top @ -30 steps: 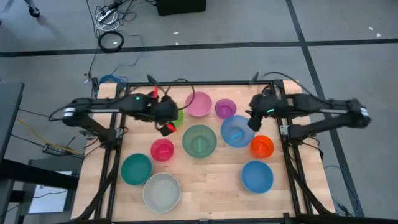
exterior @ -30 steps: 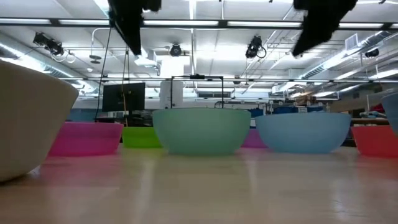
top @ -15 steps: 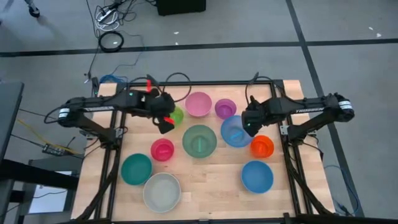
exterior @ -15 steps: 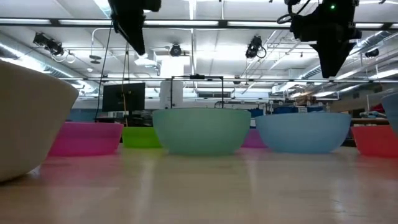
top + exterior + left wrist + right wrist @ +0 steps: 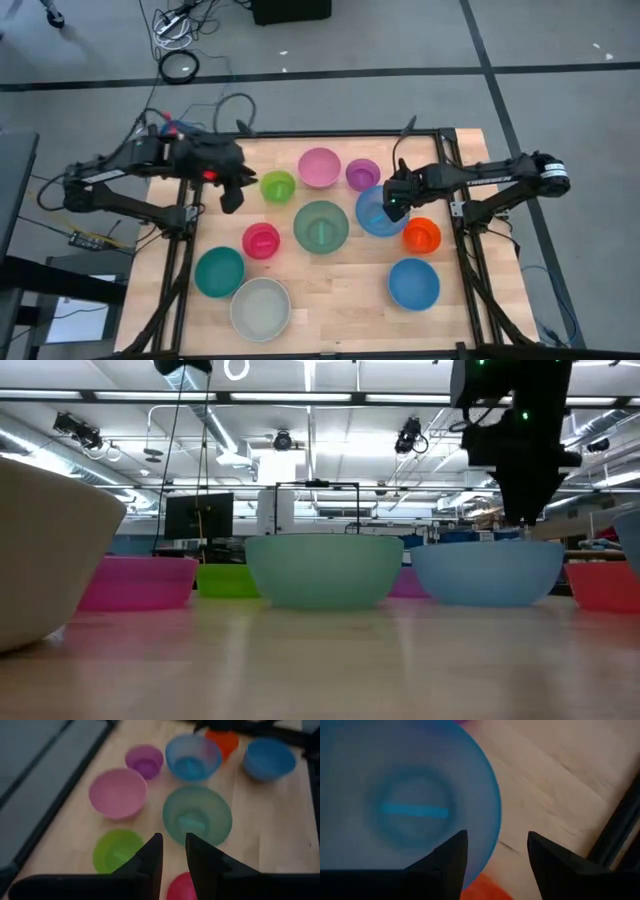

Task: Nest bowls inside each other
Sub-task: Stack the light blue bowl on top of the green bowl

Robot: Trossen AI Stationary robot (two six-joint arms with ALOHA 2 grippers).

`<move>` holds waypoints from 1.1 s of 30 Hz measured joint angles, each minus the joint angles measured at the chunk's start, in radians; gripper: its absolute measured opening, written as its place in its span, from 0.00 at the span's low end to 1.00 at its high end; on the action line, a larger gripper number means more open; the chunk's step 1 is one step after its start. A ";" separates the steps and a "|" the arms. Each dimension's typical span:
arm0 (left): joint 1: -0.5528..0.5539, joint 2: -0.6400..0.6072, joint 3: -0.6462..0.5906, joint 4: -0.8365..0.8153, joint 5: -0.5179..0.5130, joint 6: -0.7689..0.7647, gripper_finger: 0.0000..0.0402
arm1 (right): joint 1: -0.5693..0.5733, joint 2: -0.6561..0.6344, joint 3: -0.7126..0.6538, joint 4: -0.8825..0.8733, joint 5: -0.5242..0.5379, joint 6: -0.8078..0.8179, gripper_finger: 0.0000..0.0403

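Note:
Several bowls stand apart on the wooden table: lime green (image 5: pixel 277 186), pink (image 5: pixel 319 167), purple (image 5: pixel 362 174), sage green (image 5: pixel 320 226), light blue (image 5: pixel 376 214), orange (image 5: pixel 422 236), blue (image 5: pixel 413 283), magenta (image 5: pixel 261 241), teal (image 5: pixel 219 271) and pale grey-white (image 5: pixel 261 307). My right gripper (image 5: pixel 497 850) is open and points down over the light blue bowl's right rim (image 5: pixel 492 827), one finger over the inside, one outside. I cannot see it touch. My left gripper (image 5: pixel 173 852) is open, raised at the table's left, with nothing between its fingers.
A black frame (image 5: pixel 455 215) runs along the table's right side, close behind my right gripper. The orange bowl (image 5: pixel 485 890) sits right next to the light blue one. Bare wood (image 5: pixel 340 290) lies between the near bowls.
My left gripper has risen and drawn back from the lime green bowl toward the table's left edge. My right gripper has rolled, tipped downward and sunk to just above the light blue bowl's right rim. No bowl has moved.

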 joint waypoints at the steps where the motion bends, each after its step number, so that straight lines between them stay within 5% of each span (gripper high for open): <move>1: 0.000 -0.015 0.000 0.012 -0.005 0.000 0.23 | -0.010 0.001 -0.020 0.021 0.002 0.000 0.48; 18: 0.000 -0.081 -0.001 0.067 -0.055 0.003 0.23 | -0.089 0.000 -0.278 0.406 -0.039 -0.022 0.46; 23: 0.000 -0.082 -0.001 0.069 -0.056 0.003 0.23 | -0.111 0.000 -0.302 0.450 -0.039 -0.029 0.32; 28: 0.000 -0.082 -0.001 0.069 -0.071 0.031 0.23 | -0.130 -0.016 -0.302 0.460 -0.076 -0.058 0.05; 33: 0.000 -0.082 -0.001 0.069 -0.082 0.033 0.23 | -0.139 -0.058 -0.299 0.451 -0.110 -0.059 0.03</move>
